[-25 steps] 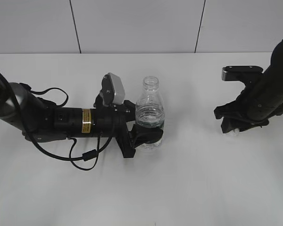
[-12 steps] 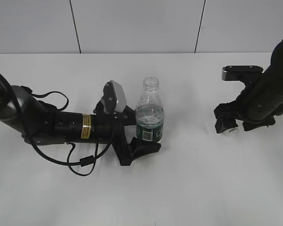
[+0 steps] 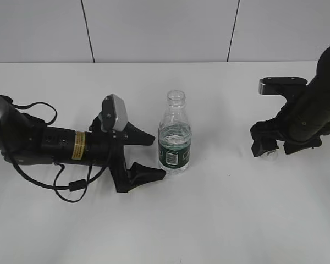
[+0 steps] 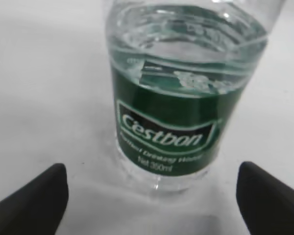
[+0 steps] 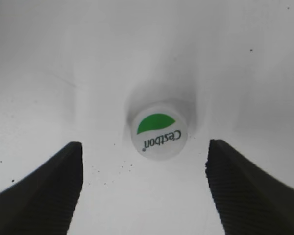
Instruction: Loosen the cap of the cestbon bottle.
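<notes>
The cestbon bottle [image 3: 174,135] stands upright and uncapped at the table's middle; its green label fills the left wrist view [image 4: 179,120]. My left gripper [image 3: 149,155] is open just left of the bottle, not touching it; its fingertips [image 4: 152,196] point toward the bottle. The white cap [image 5: 159,132], green mark up, lies on the table below my right gripper [image 5: 144,191], which is open and hangs above it. In the exterior view the cap [image 3: 270,153] peeks out under the right gripper [image 3: 275,144].
The table is white, with a grey panelled wall [image 3: 165,30] behind it. The left arm's cable [image 3: 71,184] loops on the table under the arm.
My left gripper has let go of the bottle and drawn back to the left. The bottle stays standing. The right gripper has opened over the cap on the table.
</notes>
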{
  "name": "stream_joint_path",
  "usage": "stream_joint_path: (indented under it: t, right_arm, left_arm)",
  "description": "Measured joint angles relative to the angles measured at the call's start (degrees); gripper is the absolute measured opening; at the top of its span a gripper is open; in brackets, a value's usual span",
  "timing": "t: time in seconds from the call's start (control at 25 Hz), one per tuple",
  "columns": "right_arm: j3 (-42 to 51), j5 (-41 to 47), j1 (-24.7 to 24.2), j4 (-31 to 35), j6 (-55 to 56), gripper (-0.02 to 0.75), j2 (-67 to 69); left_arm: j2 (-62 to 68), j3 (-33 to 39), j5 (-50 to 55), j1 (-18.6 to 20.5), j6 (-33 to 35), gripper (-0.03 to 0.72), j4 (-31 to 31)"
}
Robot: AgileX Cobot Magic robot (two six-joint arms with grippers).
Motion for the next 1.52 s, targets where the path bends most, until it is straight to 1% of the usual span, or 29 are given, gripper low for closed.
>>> stream_joint_path:
  t: [0.16,0.28,0.4,0.52,0.8,0.92,1.0,1.12,1.2,1.28,1.32,1.4,1.44,1.52]
  right_arm:
    - [0.0,0.2,0.0,0.0,0.0,0.594,-1.3]
    - [0.0,0.2,0.0,-0.1,0.0,0.595,-2.5]
    - [0.0,0.2,0.0,-0.3,0.0,0.595,-3.9]
    - [-0.1,0.2,0.0,-2.3,0.0,0.594,-5.5]
    - [-1.0,0.2,0.0,-7.7,0.0,0.594,-9.4]
    - [-2.5,0.9,0.0,-9.6,0.0,0.594,-10.7]
    - [-3.5,2.1,0.0,-10.6,0.0,0.594,-11.8]
    - [-5.3,5.4,0.0,-12.1,0.2,0.594,-13.2]
    - [-7.3,8.8,0.0,-14.5,1.1,0.594,-13.6]
    - [-9.3,13.0,0.0,-17.1,2.3,0.594,-13.8]
    - [-10.3,15.2,0.0,-18.5,2.9,0.594,-13.8]
    - [-12.1,18.9,0.0,-20.5,3.4,0.594,-13.9]
    - [-13.1,20.9,0.0,-21.3,3.5,0.594,-13.9]
    - [-14.8,24.4,0.0,-22.3,3.6,0.594,-13.9]
  left_arm:
    - [-3.2,1.3,0.4,2.8,-3.0,0.61,4.5]
    - [-6.6,1.7,3.1,4.5,-7.0,0.592,7.1]
    - [-11.3,1.7,10.0,5.4,-11.5,0.588,10.1]
    - [-16.2,1.7,17.5,5.7,-14.7,0.587,11.8]
    - [-25.3,1.9,36.4,5.7,-19.2,0.587,12.1]
    - [-27.8,1.9,45.7,5.7,-23.7,0.587,10.9]
    - [-29.1,1.9,52.4,5.7,-25.9,0.587,8.1]
    - [-31.0,1.9,60.5,5.7,-26.8,0.587,1.3]
    - [-32.3,1.9,64.4,5.7,-26.0,0.587,-2.2]
    - [-33.6,1.9,67.4,5.7,-23.3,0.587,-6.3]
    - [-34.2,1.9,69.2,5.7,-20.3,0.587,-9.5]
    - [-34.7,1.3,74.3,5.7,-12.3,0.587,-18.4]
    - [-34.8,0.6,77.1,5.7,-6.6,0.587,-22.8]
    - [-34.8,-2.1,84.8,5.9,5.9,0.587,-35.7]
